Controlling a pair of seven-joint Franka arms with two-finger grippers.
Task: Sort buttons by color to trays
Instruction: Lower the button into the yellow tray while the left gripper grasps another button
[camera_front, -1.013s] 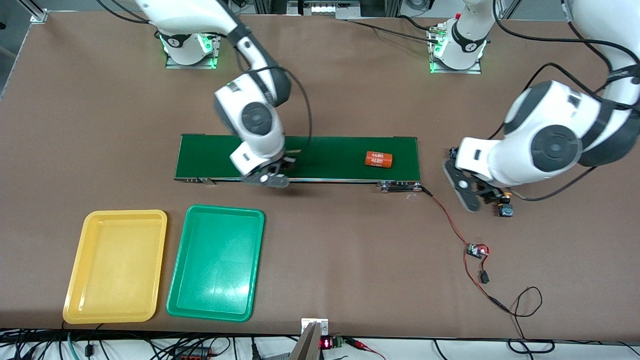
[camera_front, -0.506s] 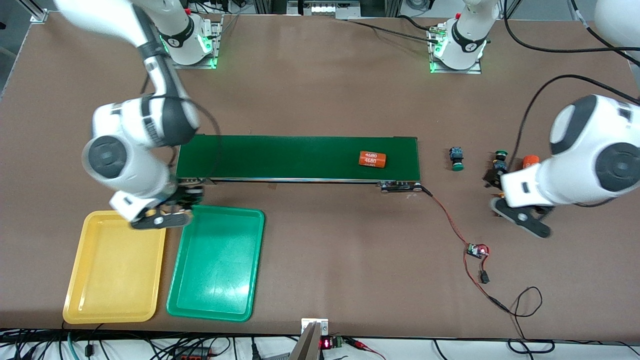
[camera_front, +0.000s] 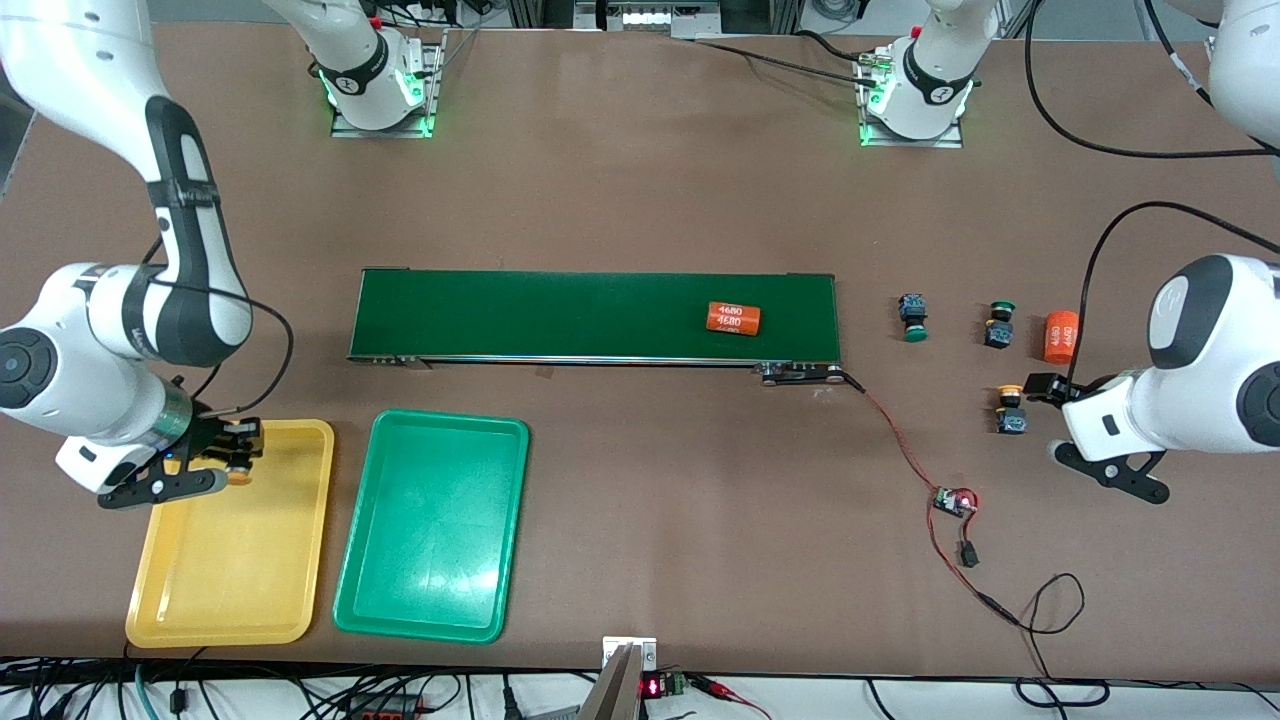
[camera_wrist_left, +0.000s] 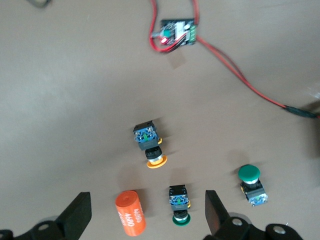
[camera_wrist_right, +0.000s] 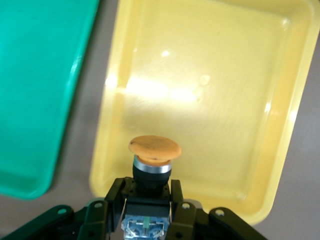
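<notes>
My right gripper is shut on a button with a yellow-orange cap. It hangs over the corner of the yellow tray nearest the belt, and the green tray lies beside that. In the right wrist view the fingers clamp the button's black body, cap toward the yellow tray. My left gripper is open over bare table at the left arm's end. Beside it on the table lie two green-capped buttons and one yellow-orange one. The left wrist view shows all three.
A dark green conveyor belt crosses the middle, with an orange cylinder on it. Another orange cylinder lies by the loose buttons. A small circuit board with red and black wires trails from the belt's end.
My right arm swung from the belt to above the yellow tray, carrying the button. My left arm drew back off the loose buttons, uncovering them. The cylinder on the belt drifted toward the right arm's end.
</notes>
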